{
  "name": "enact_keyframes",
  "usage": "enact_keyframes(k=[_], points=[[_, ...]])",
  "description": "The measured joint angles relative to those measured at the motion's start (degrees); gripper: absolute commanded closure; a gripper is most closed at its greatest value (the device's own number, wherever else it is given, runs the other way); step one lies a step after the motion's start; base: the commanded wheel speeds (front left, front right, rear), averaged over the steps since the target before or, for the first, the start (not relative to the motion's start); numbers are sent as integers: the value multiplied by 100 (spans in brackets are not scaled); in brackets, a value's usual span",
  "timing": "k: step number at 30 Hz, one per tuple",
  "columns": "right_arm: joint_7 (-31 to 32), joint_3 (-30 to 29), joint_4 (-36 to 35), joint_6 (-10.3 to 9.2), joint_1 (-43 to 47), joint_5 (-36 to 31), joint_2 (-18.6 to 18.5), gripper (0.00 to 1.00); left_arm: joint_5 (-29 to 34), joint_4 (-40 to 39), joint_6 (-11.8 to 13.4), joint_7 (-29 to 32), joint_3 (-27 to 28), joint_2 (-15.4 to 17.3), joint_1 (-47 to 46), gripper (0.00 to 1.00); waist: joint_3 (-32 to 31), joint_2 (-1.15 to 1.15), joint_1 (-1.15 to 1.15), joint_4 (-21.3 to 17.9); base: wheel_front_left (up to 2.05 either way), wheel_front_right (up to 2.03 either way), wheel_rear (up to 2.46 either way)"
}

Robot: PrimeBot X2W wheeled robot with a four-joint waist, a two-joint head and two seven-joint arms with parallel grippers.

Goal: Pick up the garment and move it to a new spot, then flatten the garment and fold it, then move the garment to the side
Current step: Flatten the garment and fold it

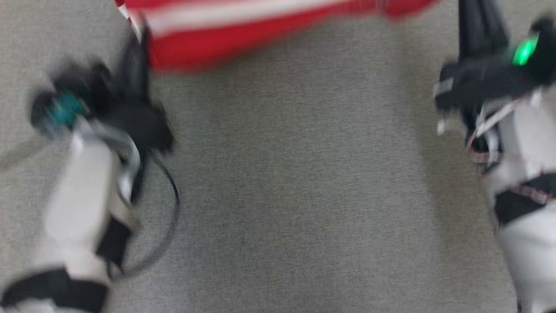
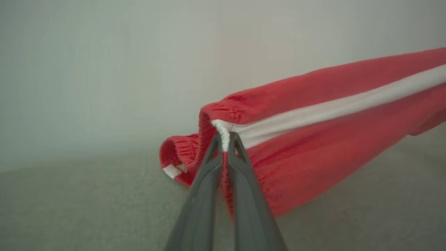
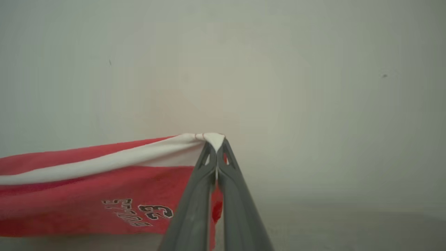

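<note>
Fingers (image 2: 204,202) of left gripper (image 2: 224,141) and right gripper (image 3: 216,148) clamp tight on the red shorts' (image 2: 313,164) white stripe (image 2: 331,108); right wrist view adds black lettering (image 3: 139,212) at 8 o'clock.

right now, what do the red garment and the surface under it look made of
Garment: soft matte fabric, possibly light synthetic; it drapes and puckers at an elastic hem. Surface: grey matte cloth, likely woven; fine grain shows.

The garment (image 1: 243,39) spans the far side of the surface (image 1: 304,195), between both grippers; the left gripper (image 2: 224,139) clamps its left end. The right gripper (image 3: 215,146) clamps its right end.
</note>
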Motion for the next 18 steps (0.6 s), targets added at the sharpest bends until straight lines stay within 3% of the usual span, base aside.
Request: enact_keyframes(k=[2, 9, 18], points=[[1, -63, -144, 0, 570, 108, 9, 100, 33, -100, -4, -2, 149, -204, 613, 100, -76, 0, -1, -53, 0, 0, 0], [-1, -187, -630, 0, 2396, 133, 143, 100, -42, -297, -89, -3, 270, -463, 2220, 100, -552, -2, -2, -183, 0, 0, 0], [-2, -338, -402, 0, 4085, 41, 458, 100, -245, -792, -94, -2, 263, -595, 4018, 100, -1452, -3, -3, -264, 0, 0, 0]])
